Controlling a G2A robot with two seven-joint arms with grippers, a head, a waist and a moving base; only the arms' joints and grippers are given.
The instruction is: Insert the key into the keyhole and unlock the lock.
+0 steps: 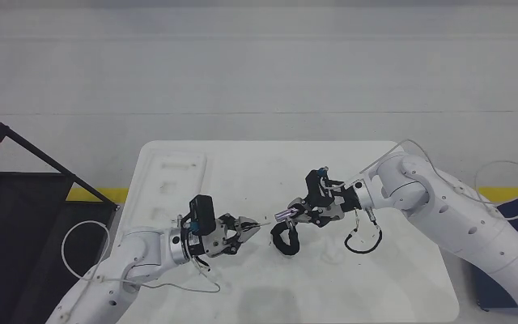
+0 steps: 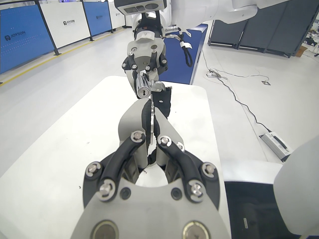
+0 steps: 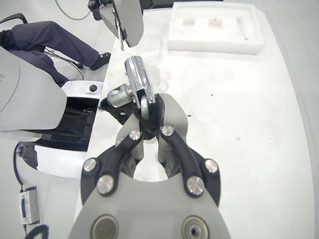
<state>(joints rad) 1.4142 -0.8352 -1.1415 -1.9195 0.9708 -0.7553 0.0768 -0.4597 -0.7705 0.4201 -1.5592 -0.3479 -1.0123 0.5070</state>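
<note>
Key [image 2: 151, 119] sits pinched edge-on in our left gripper [image 1: 243, 231], its tip just short of the keyhole [image 2: 143, 92]; our right gripper [image 3: 149, 118] clamps the lock [image 2: 142, 87] by its black cable [image 1: 283, 239] above the table [image 1: 364, 283]. We judge alignment nearly done; insertion and turning remain; barrier panels [image 2: 74, 21] behind carry a printed logo.

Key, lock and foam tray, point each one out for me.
key [image 2: 151, 118], left wrist view, on its thin edge.
lock [image 2: 143, 92], left wrist view, on its keyhole face.
foam tray [image 3: 214, 44], right wrist view, on its side wall.
</note>
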